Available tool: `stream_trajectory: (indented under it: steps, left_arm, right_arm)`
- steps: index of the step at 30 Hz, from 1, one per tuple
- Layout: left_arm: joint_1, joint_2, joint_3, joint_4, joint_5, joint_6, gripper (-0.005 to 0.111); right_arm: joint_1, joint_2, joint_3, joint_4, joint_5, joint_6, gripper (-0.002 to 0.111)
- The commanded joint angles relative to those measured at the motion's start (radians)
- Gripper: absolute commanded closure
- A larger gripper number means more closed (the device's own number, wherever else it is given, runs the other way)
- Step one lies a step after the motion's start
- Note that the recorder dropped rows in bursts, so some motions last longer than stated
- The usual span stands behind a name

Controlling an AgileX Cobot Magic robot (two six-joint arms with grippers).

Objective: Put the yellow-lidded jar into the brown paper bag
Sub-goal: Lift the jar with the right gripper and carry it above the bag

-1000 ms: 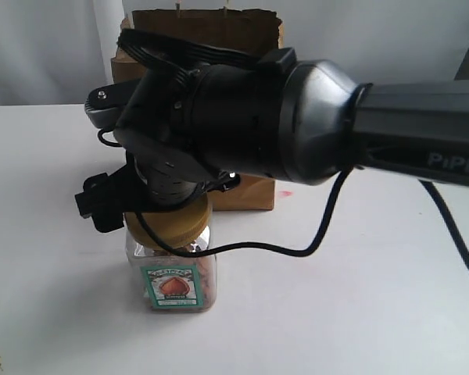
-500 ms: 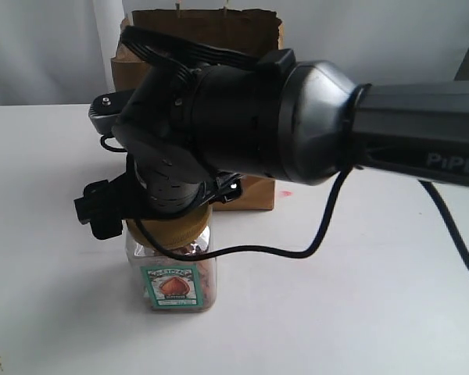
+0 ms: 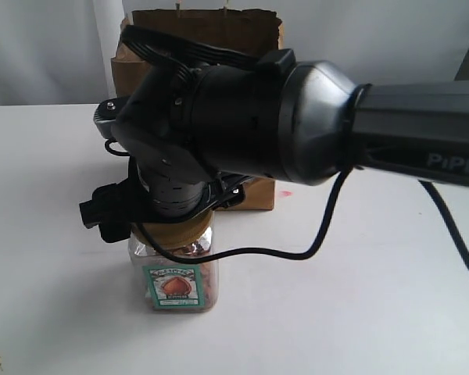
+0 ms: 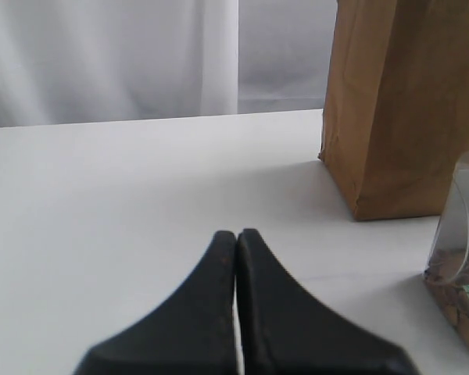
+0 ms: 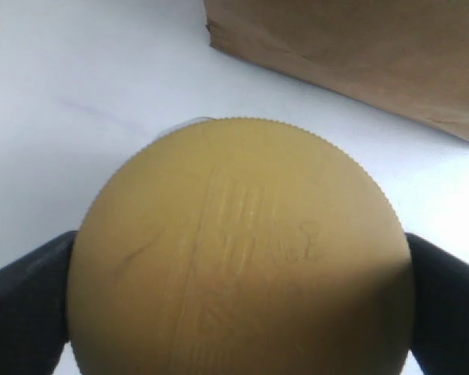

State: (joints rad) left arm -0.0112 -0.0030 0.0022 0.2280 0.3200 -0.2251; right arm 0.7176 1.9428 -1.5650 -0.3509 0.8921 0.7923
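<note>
Exterior view puts the brown paper bag [image 3: 203, 27] at 12 o'clock from the yellow-lidded jar [image 3: 174, 273], and the right gripper [image 5: 238, 297] squeezes only its round lid, so it might slip when lifted.

So the jar [image 3: 174, 269] sits on the table [image 3: 359, 297] just in front of the bag [image 3: 203, 31], right gripper [image 5: 238, 289] straight above it, a finger [image 5: 23, 297] either side of its lid [image 5: 238, 234].

Matte black right arm tube [image 3: 410, 133] w/ grey "PiPER" lettering; glossy grey rounded joint shell [image 3: 320, 117]; black cylindrical wrist housing [image 3: 219, 117]. Thin black cable [image 3: 328, 215] loops beneath. Black bracket [image 3: 103, 113] w/ one screw. Left gripper [image 4: 236, 234]: black tapered fingers.
</note>
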Motion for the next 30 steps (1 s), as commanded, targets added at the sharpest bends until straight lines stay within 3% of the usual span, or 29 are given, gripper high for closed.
stream_trajectory:
  steps: [1,5,19,30]
  left_arm:
    - [-0.005,0.003,-0.002,-0.004,-0.009,-0.004,0.106]
    - [-0.005,0.003,-0.002,-0.004,-0.009,-0.004,0.106]
    - [-0.005,0.003,-0.002,-0.004,-0.009,-0.004,0.106]
    - [-0.005,0.003,-0.002,-0.004,-0.009,-0.004,0.106]
  right_arm:
    - [0.005,-0.026,0.004,-0.014,-0.01,-0.027,0.083]
    - [0.012,-0.054,0.004,-0.012,-0.008,-0.037,0.108]
    - [0.051,-0.296,0.004,-0.012,-0.028,-0.122,0.108]
    - [0.05,-0.5,0.004,-0.144,-0.321,-0.042,0.108]
